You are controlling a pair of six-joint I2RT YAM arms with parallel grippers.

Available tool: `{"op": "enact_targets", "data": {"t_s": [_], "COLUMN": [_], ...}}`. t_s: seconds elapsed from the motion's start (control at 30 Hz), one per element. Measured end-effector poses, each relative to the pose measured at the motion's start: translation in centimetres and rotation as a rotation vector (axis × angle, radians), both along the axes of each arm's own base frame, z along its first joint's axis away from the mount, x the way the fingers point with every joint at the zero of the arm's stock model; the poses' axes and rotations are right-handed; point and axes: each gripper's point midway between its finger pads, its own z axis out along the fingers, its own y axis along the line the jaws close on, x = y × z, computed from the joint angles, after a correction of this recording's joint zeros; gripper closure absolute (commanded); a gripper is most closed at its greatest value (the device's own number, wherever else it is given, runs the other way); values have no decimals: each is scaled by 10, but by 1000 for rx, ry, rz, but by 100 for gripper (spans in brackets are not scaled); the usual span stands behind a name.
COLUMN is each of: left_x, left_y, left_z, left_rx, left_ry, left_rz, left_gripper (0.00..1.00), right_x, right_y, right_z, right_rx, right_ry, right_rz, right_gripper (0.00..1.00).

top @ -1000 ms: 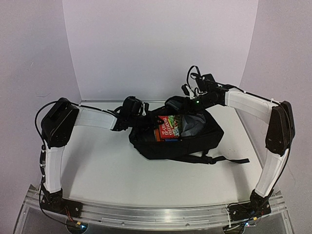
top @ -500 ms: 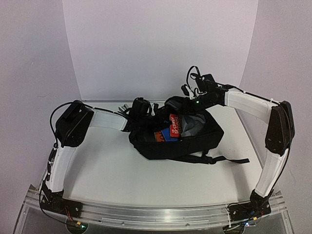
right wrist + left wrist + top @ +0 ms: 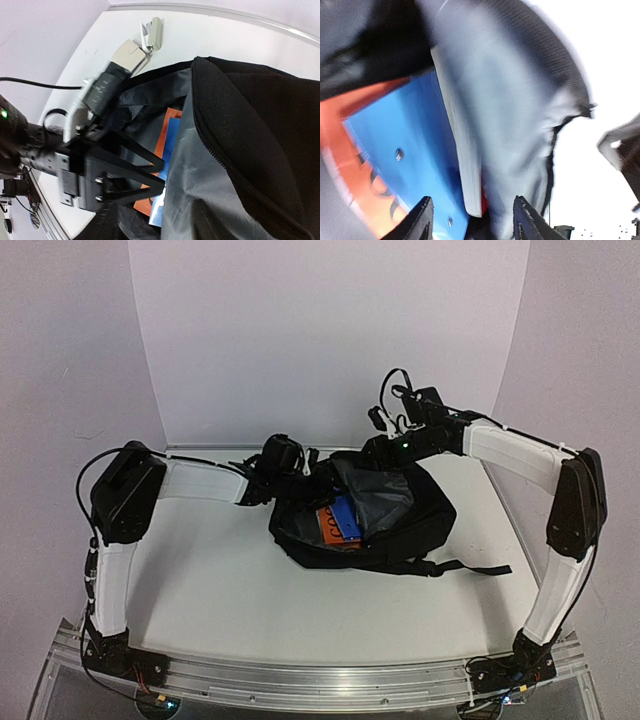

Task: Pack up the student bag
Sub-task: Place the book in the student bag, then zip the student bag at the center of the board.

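Note:
The student bag [image 3: 400, 530] lies on the white table, its mouth gaping and grey lining [image 3: 375, 495] showing. Inside lie an orange book [image 3: 325, 528] and a blue book [image 3: 345, 518]. In the left wrist view the blue book [image 3: 405, 155] lies over the orange book [image 3: 345, 150], with white page edges and a red sliver beside the lining [image 3: 510, 110]. My left gripper [image 3: 308, 480] [image 3: 475, 224] is open over the books in the bag's mouth. My right gripper [image 3: 380, 445] [image 3: 155, 227] is open over the far rim, lining [image 3: 200, 170] between its fingers. The left fingers [image 3: 142, 175] show there too.
The bag's black straps [image 3: 470, 567] trail onto the table at the right. Cables bunch by the left wrist [image 3: 250, 462]. Cables loop above the right wrist [image 3: 395, 390]. White walls stand close behind and to both sides.
The red book that stood up in the bag's mouth has dropped inside. Both grippers have opened; the bag's raised far rim has sagged and the left arm has drawn back slightly.

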Motion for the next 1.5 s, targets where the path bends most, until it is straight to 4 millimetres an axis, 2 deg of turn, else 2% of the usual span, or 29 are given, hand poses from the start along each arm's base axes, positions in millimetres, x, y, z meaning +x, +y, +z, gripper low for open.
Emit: {"op": "enact_targets", "data": {"t_s": [0.13, 0.27, 0.37, 0.53, 0.6, 0.73, 0.77, 0.87, 0.93, 1.07, 1.2, 1.37, 1.5], "left_x": [-5, -10, -13, -21, -25, -36, -37, -40, -41, -41, -41, -40, -39], "left_y": [27, 54, 71, 94, 102, 112, 113, 116, 117, 117, 119, 132, 154], "left_z": [33, 57, 57, 23, 8, -15, -19, -24, -26, -27, -28, -31, -16], "left_rx": [39, 82, 129, 233, 268, 320, 327, 339, 343, 345, 346, 349, 323], "left_ry": [-61, -115, -122, -65, -38, 8, 14, 25, 29, 31, 32, 46, 34], "left_rz": [48, 97, 128, 148, 152, 147, 147, 146, 146, 147, 149, 168, 209], "left_gripper": [37, 30, 29, 28, 28, 29, 30, 31, 31, 31, 31, 30, 29], "right_x": [-2, 7, 16, 24, 24, 19, 16, 11, 5, -4, -11, -36, -62], "right_y": [-12, -38, -62, -83, -85, -85, -84, -78, -73, -58, -33, 18, 68], "right_z": [22, 34, 21, -18, -35, -64, -70, -82, -84, -76, -51, -20, -7], "right_rx": [-14, -67, -148, -274, -314, -355, -355, -342, -314, -227, -120, -38, -6], "right_ry": [-57, -113, -112, -62, -35, 26, 47, 85, 114, 154, 160, 129, 109], "right_rz": [-11, -69, -112, -119, -102, -59, -48, -7, 21, 65, 127, 244, 357], "right_gripper": [28, 23, 22, 22, 28, 55, 64, 90, 100, 100, 100, 100, 96]}}
